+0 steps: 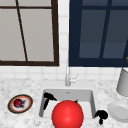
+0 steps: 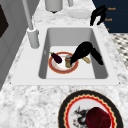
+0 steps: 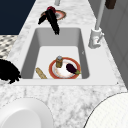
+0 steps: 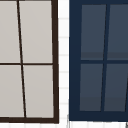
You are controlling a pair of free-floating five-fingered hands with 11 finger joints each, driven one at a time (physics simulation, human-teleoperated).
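Note:
My left hand (image 1: 47,98) hangs over the left end of the sink (image 1: 91,97), fingers straight and pointing down, holding nothing. In the left side view the left hand (image 2: 84,51) shows above a red-rimmed plate (image 2: 53,66) on the sink floor. That plate carries a dark eggplant (image 2: 56,57) and a small jar (image 2: 67,61); a breadstick (image 3: 41,73) lies beside it. My right hand (image 1: 101,115) hovers at the sink's front right corner, fingers relaxed and drooping, nothing in it. A big red ball (image 1: 67,114) in the front view hides the sink's contents.
On the left counter a patterned plate (image 1: 11,106) holds a dark red lump (image 1: 18,102). A white plate (image 1: 118,111) and a grey canister (image 1: 123,82) stand on the right counter. The faucet (image 1: 67,77) rises behind the sink, under the gap between a brown-framed cabinet and a dark blue one.

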